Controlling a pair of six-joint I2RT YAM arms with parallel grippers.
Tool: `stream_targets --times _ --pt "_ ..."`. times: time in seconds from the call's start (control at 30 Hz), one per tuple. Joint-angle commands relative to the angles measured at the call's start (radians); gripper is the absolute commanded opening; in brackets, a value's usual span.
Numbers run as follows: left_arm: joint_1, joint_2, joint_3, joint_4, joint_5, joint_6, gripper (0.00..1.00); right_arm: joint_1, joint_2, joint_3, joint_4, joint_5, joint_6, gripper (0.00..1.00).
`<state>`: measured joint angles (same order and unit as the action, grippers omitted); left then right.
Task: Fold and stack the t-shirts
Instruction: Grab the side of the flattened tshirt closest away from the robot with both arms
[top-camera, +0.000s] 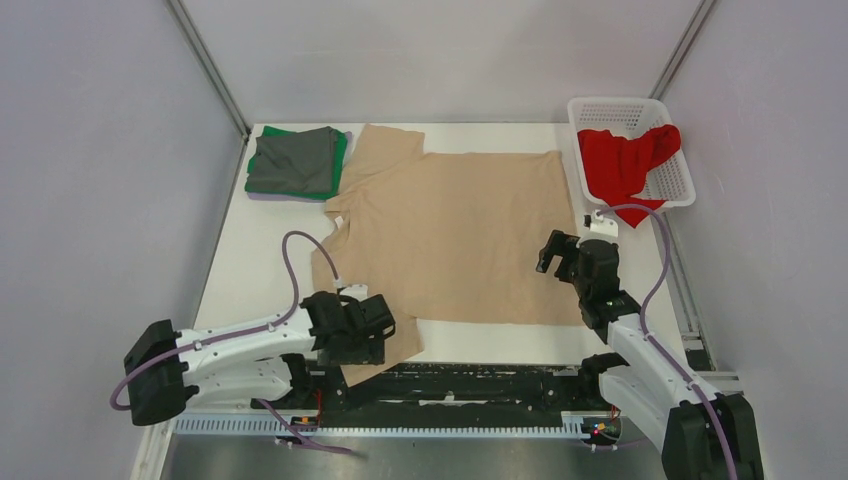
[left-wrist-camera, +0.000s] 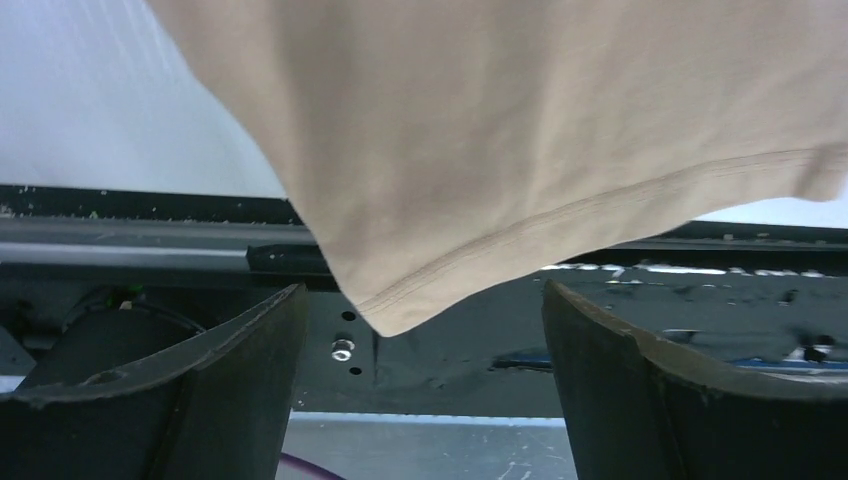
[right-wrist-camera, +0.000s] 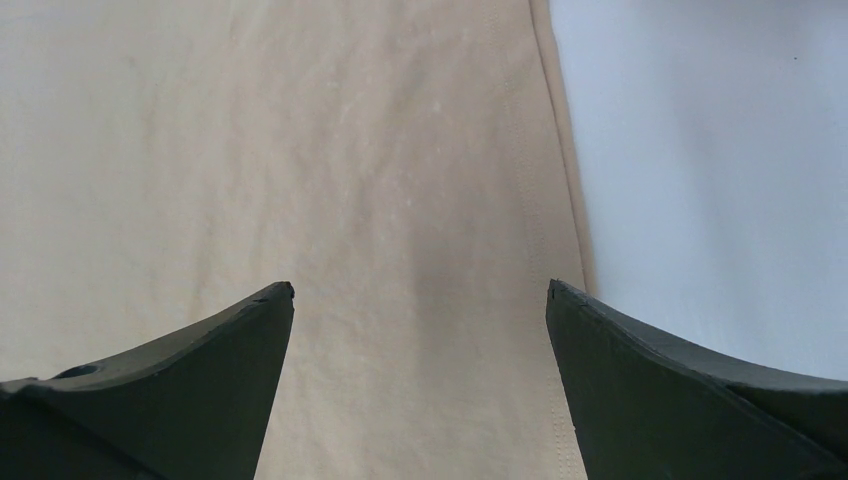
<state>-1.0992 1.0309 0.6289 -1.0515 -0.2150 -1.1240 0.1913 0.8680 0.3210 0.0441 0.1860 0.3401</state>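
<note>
On the white table (top-camera: 260, 270), centre stage, the beige t-shirt (top-camera: 455, 235) lay spread flat, collar to the left and hem to the right, w/ its near sleeve (top-camera: 405, 345) trailing over the table's near edge. The left gripper (top-camera: 372, 322) sat at that sleeve, claw apart and holding nothing; in the left wrist view the sleeve's stitched corner (left-wrist-camera: 400, 300) hung between the two fingers (left-wrist-camera: 220, 370) w/o touching either. The right gripper (top-camera: 558, 252) hovered above the hem (right-wrist-camera: 545, 200), also spread wide and empty, cloth under one finger and bare table under the other. At the far left corner sat the folded stack (top-camera: 297, 162), dark grey on top; the red t-shirt (top-camera: 620, 160) waited crumpled in the white basket (top-camera: 600, 105) at far right. Judged from this: the beige shirt's fold was about to begin, approx. at the first grasp, so the task was only partly done. Next move likely called for the left claw to close on the sleeve corner, the right to drop and pinch the hem, then both to carry cloth inward w/o dragging the shirt askew.
</note>
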Motion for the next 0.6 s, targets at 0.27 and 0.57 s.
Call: stream_targets --times 0.27,0.57 --pt "-0.014 0.065 -0.105 0.096 0.099 -0.086 0.58 -0.004 0.013 0.015 -0.013 0.077 -0.008 0.99" --pt "-0.016 0.149 -0.097 0.102 0.096 -0.055 0.46 -0.004 0.025 0.023 -0.032 0.106 -0.003 0.99"
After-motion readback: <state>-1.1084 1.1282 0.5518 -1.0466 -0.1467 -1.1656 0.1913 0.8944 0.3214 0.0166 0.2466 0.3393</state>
